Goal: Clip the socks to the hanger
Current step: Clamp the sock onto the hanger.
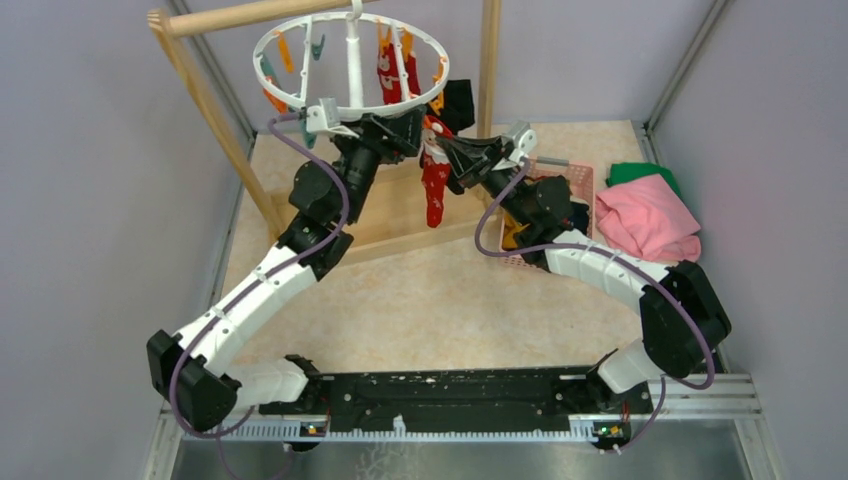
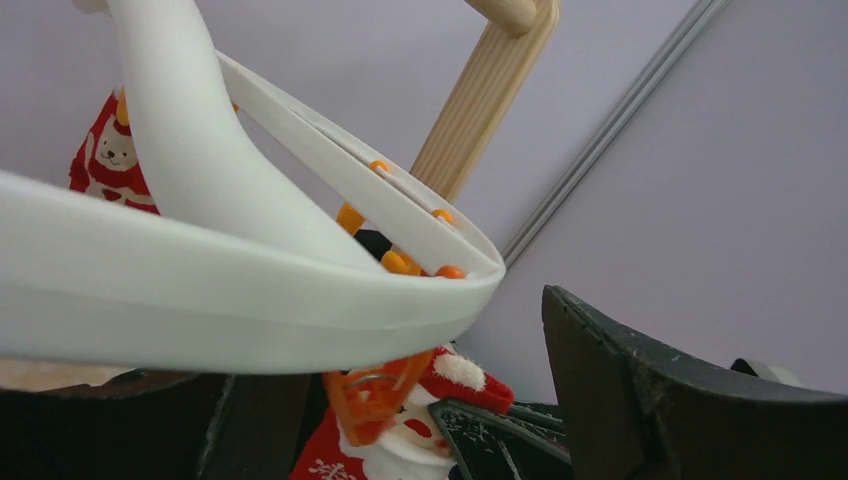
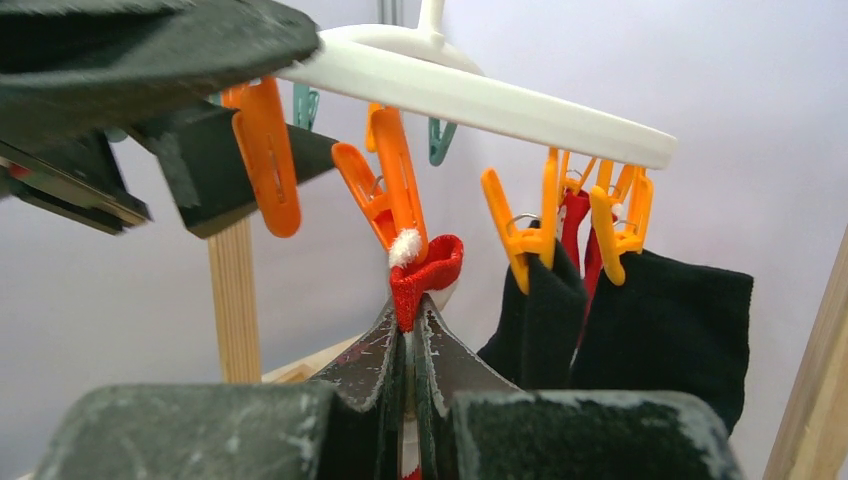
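Feeding the red sock (image 3: 428,272) into the orange clip (image 3: 392,190) is done now. The cuff touches the clip's tip, pinched tight btwn the right gripper's (image 3: 408,335) fingers. The clip has shut on the cuff; next the grippers back away. Left gripper (image 1: 395,125) fingers are spread wide by the hanger (image 3: 480,100) rim. Black socks (image 3: 660,320) hang clipped beside.

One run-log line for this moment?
right gripper: shut on red patterned fabric sock | sock cuff: at tip of orange plastic clip | left gripper: open, under round white plastic hanger
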Motion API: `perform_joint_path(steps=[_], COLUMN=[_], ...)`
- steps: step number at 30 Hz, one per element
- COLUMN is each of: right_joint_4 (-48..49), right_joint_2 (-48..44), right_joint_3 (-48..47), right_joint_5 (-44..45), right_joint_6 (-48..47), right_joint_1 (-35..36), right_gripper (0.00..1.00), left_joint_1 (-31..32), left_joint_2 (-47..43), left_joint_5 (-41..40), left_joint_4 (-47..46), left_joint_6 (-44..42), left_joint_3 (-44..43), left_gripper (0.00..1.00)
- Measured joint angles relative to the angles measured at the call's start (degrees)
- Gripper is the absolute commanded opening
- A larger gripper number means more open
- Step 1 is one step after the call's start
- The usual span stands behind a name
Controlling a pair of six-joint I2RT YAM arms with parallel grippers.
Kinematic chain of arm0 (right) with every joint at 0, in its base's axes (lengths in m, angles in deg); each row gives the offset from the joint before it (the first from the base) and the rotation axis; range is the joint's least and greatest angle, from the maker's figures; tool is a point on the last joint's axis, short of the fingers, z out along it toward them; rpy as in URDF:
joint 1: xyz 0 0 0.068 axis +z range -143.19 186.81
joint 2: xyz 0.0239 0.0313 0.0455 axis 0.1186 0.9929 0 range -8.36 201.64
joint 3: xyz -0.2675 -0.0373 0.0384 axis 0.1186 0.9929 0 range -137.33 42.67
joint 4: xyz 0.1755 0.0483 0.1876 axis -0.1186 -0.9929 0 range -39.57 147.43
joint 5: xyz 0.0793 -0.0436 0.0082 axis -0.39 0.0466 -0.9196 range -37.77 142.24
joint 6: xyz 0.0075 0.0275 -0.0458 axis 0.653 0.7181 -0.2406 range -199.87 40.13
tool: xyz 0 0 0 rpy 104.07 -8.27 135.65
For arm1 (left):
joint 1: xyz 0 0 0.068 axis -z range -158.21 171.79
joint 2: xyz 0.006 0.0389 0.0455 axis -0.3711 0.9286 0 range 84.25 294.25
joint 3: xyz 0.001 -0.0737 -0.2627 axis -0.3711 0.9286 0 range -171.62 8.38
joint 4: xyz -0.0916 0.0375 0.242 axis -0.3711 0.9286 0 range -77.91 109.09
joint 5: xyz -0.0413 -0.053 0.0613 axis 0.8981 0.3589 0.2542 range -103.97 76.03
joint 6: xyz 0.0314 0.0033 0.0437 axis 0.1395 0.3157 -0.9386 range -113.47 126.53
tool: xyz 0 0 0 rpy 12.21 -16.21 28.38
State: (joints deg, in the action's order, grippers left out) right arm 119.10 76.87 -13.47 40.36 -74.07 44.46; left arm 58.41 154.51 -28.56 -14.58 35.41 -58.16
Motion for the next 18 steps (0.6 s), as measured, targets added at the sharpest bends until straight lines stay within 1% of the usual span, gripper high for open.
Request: perform_joint_path(steps=[3,6,13,15,18], right_joint_4=[-0.6,-0.8,-1.2,-1.3,-1.6], right_joint_2=[0.0,0.0,0.5,0.9,1.6], right_joint_3=[0.0,0.0,-0.2,-0.3,-0.6], right_joint_5=[0.0,0.0,-0.4,-0.7,-1.3], right_joint_6=[0.0,0.0,0.3,0.3,0.3], right_joint_1=[0.0,0.0,0.0,0.1,0.2], right_gripper=[0.0,0.0,0.0,0.0,0.0], left_joint_1=[0.0,0.0,0.0,0.0,0.0], left_joint_2=[-3.0,-5.6,-10.5,-11.7,-12.8], left_joint_5=[-0.2,-0.7,-1.2,-0.6,1.4], left_joint_4=[3.3,5.5,7.1,7.1,8.5], left_joint_6=[0.4,0.5,0.6,0.6,1.7], left_joint_3=[0.0,0.0,0.9,1.6,1.5], left_gripper=[0.89,0.98,0.99,0.95,0.8])
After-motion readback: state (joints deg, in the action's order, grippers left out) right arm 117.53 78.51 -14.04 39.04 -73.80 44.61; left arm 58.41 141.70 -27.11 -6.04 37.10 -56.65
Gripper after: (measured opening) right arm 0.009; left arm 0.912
